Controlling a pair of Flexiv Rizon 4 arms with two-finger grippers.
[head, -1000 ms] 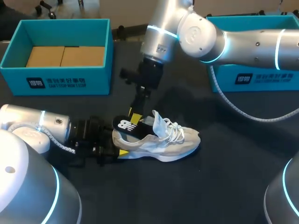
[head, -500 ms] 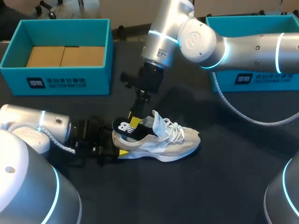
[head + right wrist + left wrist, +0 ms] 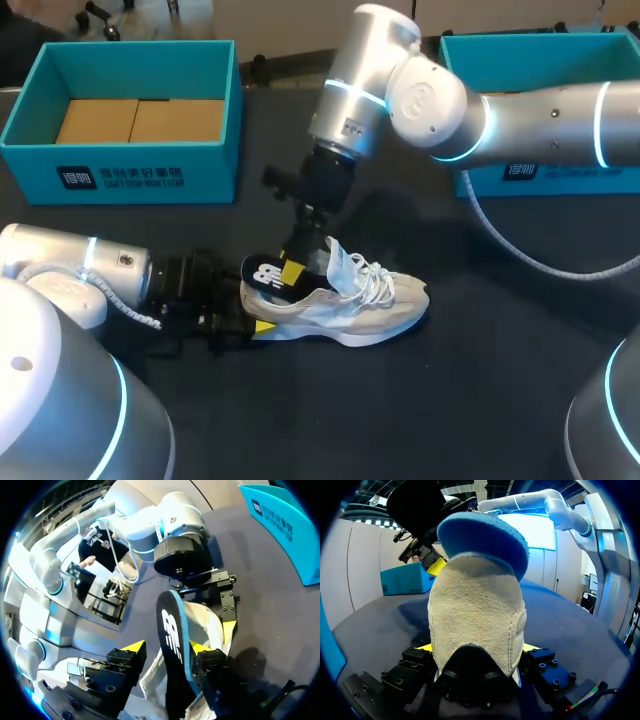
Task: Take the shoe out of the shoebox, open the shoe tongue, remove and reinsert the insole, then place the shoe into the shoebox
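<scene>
**Dark table under soft light**

A dark, matte table [image 3: 500, 400] is seen across the head view, its widest visible stretch lying from 3 to 6 o'clock. Soft, blurred shadows are cast on it near the middle. The same smooth surface is shown in the left wrist view [image 3: 380, 617] and the right wrist view [image 3: 272, 600].

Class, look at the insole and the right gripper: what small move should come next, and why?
Probably close the right gripper on the insole. The insole stands partly out of the shoe at its heel end, between the right gripper's open fingers, with a gap showing on one side. The left gripper is shut on the heel, steadying the shoe.
</scene>
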